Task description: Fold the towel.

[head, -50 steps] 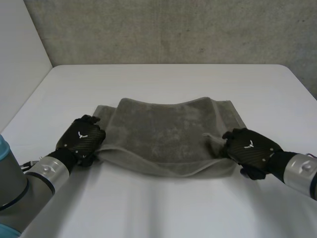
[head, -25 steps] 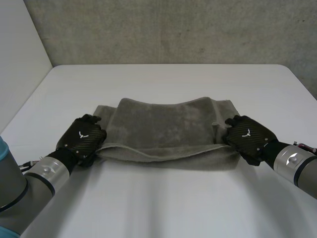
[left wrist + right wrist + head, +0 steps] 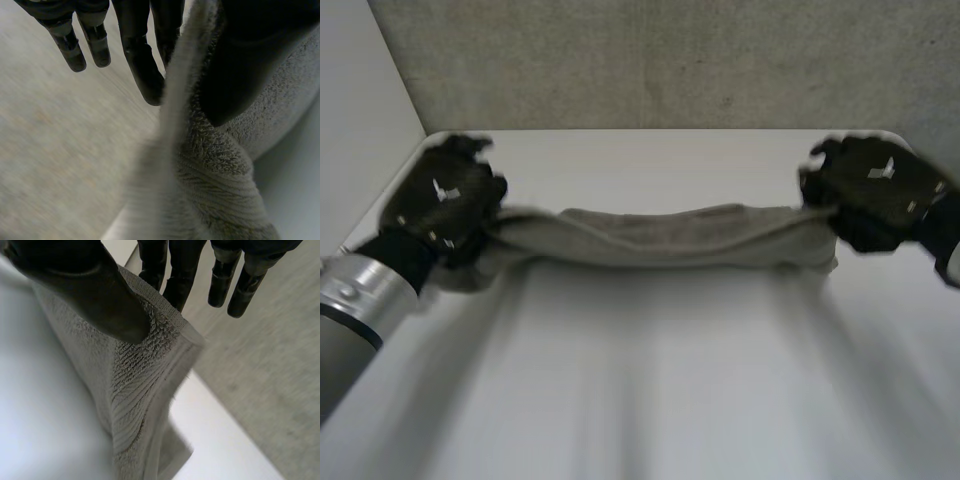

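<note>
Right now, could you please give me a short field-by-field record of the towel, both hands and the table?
towel: grey terry cloth, bunched into a long band, stretched between the two hands above the table
left hand: pinches one end of the towel between thumb and straight fingers
right hand: pinches the other end at a hemmed corner, thumb against fingers
table: white, under the towel
wall: grey concrete, behind the table
</note>
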Robot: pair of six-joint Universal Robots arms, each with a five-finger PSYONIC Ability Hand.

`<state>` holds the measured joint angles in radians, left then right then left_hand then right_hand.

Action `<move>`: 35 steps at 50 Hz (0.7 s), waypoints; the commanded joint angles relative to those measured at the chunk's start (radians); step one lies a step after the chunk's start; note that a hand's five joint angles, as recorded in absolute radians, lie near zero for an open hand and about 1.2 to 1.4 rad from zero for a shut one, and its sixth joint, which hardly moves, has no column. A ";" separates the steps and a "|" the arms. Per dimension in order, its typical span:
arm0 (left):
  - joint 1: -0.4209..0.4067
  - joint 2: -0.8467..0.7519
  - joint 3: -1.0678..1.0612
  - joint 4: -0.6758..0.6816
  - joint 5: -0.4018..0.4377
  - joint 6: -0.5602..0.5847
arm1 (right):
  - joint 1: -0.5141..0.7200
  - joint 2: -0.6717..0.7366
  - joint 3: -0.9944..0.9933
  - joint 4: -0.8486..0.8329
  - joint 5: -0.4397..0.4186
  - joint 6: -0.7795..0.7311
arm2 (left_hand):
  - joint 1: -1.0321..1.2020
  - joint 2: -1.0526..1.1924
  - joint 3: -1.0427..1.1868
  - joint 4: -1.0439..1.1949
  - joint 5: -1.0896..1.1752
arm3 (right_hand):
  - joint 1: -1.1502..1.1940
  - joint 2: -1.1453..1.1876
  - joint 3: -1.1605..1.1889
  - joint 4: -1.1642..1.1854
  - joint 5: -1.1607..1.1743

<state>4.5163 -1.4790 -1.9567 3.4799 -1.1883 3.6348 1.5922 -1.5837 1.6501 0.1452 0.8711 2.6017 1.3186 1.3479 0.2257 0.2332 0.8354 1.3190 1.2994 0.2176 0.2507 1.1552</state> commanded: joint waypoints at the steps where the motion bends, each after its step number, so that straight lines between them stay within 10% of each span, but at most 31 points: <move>1: 0.000 0.042 0.053 -0.019 -0.001 -0.100 | 0.011 -0.003 -0.047 0.004 -0.001 0.118 | 0.078 0.048 -0.051 -0.059 0.386 | 0.077 0.097 -0.043 -0.076 0.066; 13: 0.012 -0.081 -0.021 -0.012 0.006 -0.139 | 0.063 0.266 0.102 0.005 -0.015 -0.223 | 0.078 0.048 -0.051 -0.059 0.386 | -0.523 -0.504 -0.043 -0.076 -0.534; 35: 0.061 -0.118 -0.031 -0.012 0.009 -0.110 | 0.029 0.344 0.125 0.054 -0.015 -0.365 | 0.078 0.048 -0.051 -0.059 0.386 | -0.356 -0.337 -0.043 -0.076 -0.367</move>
<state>4.5826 -1.5967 -1.9822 3.4687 -1.1801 3.5270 1.6099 -1.2386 1.7674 0.2055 0.8564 2.2233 1.3186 1.3479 0.2257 0.2331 0.8354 0.9017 0.9008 0.2176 0.2507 0.7286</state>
